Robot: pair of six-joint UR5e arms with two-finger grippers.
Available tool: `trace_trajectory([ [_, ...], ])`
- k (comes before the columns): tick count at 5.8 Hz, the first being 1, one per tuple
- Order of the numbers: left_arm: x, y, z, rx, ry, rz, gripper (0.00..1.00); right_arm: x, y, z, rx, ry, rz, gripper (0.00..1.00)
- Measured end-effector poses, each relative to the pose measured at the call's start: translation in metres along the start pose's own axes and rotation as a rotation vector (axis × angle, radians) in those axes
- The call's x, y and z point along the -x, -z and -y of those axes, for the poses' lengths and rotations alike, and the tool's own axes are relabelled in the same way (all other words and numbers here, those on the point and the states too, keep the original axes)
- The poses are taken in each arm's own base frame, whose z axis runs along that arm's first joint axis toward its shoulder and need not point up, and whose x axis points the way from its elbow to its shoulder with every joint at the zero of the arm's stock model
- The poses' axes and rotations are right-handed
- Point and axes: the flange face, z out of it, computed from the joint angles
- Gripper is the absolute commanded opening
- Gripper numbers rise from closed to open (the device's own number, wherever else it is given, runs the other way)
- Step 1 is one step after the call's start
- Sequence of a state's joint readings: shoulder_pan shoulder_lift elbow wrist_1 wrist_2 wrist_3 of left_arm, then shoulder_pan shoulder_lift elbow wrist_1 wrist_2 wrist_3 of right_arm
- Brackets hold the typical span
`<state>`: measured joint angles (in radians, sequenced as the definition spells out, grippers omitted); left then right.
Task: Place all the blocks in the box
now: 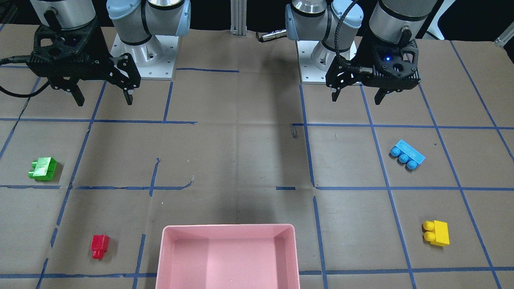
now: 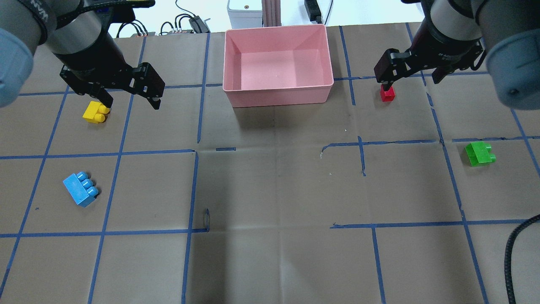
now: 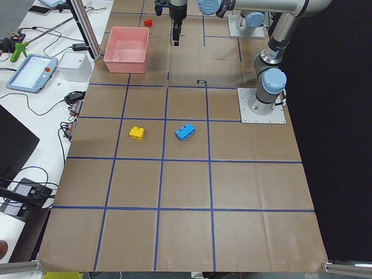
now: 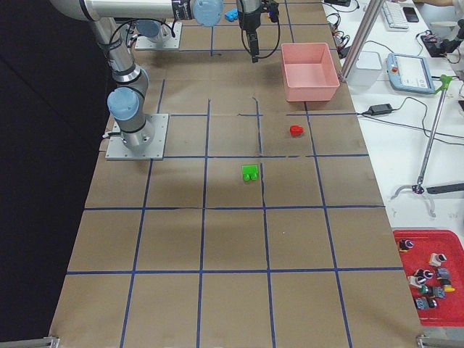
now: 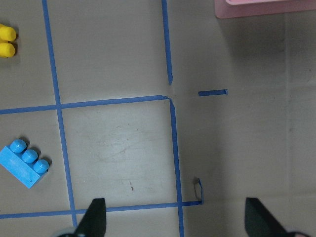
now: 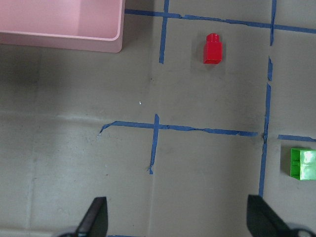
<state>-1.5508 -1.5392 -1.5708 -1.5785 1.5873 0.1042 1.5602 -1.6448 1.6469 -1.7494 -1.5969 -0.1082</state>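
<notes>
On the table (image 2: 270,190), four bricks lie outside the pink box (image 2: 278,95): yellow brick (image 2: 95,112) and light blue brick (image 2: 81,189) to its left, red brick (image 2: 387,93) and green brick (image 2: 479,153) to its right. The left gripper (image 2: 131,104) and right gripper (image 1: 105,101) both hang with jaws spread wide.

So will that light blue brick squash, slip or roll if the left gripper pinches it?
The light blue brick looks like hard moulded plastic, so probably stiff and light. It lies on a flat face, studs sideways, so likely slides rather than rolls.
</notes>
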Motion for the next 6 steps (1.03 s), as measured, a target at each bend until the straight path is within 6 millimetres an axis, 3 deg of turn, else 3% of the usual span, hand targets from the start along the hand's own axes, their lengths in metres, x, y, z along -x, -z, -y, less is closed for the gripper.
trace_trajectory([
  [4,0.0,0.0,0.0,-0.001,-0.001,0.002,0.99,0.002,0.0,-0.001,0.001,0.005,0.001,1.0],
  [6,0.011,0.002,0.0,-0.004,0.017,0.01,0.99,0.002,-0.001,-0.003,0.006,0.002,0.001,1.0],
])
